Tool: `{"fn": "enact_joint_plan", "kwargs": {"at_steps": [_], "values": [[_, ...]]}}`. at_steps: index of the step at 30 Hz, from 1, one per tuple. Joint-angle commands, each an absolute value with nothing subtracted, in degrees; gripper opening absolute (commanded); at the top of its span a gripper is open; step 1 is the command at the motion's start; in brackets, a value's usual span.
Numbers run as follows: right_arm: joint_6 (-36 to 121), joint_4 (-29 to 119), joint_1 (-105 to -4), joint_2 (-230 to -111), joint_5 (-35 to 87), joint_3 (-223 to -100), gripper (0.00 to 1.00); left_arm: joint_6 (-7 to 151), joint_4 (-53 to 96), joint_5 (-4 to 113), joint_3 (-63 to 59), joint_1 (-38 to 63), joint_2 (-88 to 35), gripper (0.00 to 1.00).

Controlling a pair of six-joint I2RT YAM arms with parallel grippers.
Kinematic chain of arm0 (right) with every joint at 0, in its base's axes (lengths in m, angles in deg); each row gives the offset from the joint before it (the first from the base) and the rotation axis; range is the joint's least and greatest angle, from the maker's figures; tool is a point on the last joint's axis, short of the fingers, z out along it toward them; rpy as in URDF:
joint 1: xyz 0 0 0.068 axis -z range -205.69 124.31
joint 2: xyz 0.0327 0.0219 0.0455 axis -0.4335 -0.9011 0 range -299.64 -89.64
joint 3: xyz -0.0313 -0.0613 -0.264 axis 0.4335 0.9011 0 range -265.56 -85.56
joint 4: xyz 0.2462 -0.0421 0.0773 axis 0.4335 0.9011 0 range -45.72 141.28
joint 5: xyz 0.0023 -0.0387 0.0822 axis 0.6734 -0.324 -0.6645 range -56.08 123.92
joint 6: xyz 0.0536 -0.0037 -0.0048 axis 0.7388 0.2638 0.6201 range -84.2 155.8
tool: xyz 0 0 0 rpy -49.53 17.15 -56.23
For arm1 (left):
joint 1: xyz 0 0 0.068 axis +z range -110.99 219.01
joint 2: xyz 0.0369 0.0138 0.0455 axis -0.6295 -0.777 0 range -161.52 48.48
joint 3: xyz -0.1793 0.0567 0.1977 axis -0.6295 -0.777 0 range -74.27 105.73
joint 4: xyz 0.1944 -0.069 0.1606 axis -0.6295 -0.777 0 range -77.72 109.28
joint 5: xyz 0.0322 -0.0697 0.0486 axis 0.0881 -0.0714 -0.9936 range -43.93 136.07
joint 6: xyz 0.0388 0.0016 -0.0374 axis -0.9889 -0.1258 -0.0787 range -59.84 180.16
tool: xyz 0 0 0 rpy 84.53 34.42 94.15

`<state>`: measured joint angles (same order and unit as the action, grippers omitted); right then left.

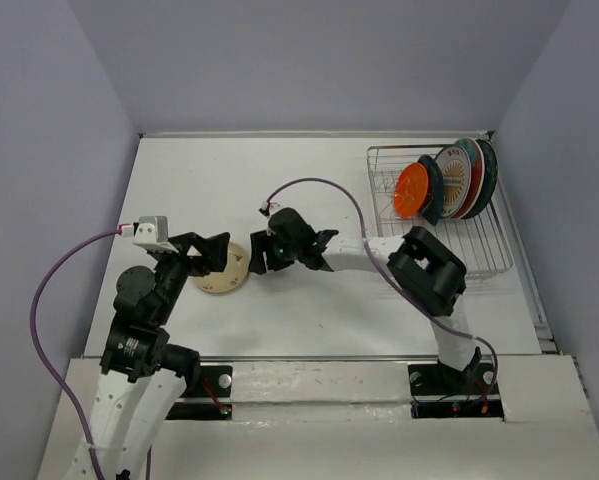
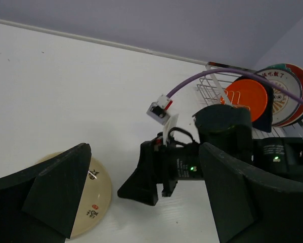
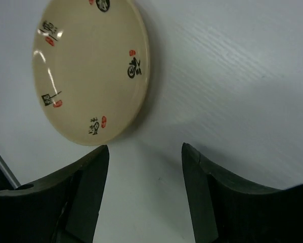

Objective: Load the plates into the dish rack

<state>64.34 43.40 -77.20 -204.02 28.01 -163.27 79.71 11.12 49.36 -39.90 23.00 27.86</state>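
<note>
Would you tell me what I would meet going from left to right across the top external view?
cream plate → right gripper → orange plate → dark blue plate

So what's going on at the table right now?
A small cream plate lies flat on the table, the only one outside the dish rack; the other plates stand on edge in it. The left gripper and right gripper flank the cream plate, fingers open, neither gripping it.
</note>
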Motion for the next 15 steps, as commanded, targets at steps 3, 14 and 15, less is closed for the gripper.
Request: {"fn": "enact_joint_plan", "kwargs": {"at_steps": [3, 14, 15], "values": [[77.6, 32.3, -80.6, -212.7, 25.5, -168.4, 0.60, 78.9, 12.8, 47.1, -38.9, 23.4, 27.9, 0.99], [82.6, 25.8, -80.6, -220.2, 25.1, -168.4, 0.28, 79.1, 13.1, 48.6, -39.2, 23.7, 27.6, 0.99], [82.6, 25.9, -80.6, -220.2, 25.7, -168.5, 0.27, 79.1, 13.3, 49.0, -39.3, 23.7, 27.6, 0.99]]}}
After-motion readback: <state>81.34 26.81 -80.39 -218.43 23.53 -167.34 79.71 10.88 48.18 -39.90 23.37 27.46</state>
